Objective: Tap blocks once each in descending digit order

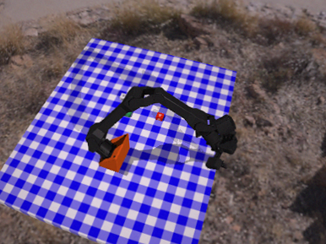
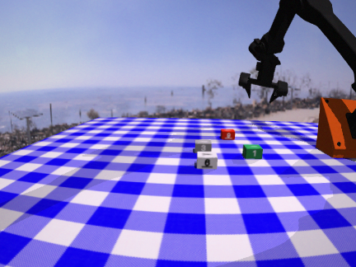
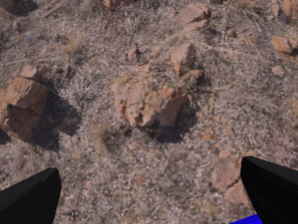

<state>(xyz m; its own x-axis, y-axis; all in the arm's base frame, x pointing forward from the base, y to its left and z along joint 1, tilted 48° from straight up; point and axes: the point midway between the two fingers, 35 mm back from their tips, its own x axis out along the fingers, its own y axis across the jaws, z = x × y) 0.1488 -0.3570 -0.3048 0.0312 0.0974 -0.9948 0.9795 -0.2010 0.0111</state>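
Observation:
A red block (image 1: pixel 160 116) (image 2: pixel 227 134) sits on the checked cloth; its underlined digit is too small to tell for sure. A green block (image 1: pixel 128 114) (image 2: pixel 252 152) shows a 1. A grey block (image 2: pixel 203 146) shows a 3, just behind a white block (image 2: pixel 207 161) (image 1: pixel 123 97) whose underlined digit looks like a 6. I cannot make out the grey block in the top view. My gripper (image 2: pixel 260 100) (image 3: pixel 151 173) is open and empty, high above the cloth near its edge, away from all the blocks. No block shows in the wrist view.
The checked cloth (image 1: pixel 115 209) (image 2: pixel 103 243) covers the table, and its blue corner (image 3: pixel 247 220) shows at the bottom of the wrist view. An orange bracket (image 1: pixel 119 155) (image 2: pixel 334 128) stands by the arm's base. The arm arches over the cloth. Rocky ground lies beyond the edge.

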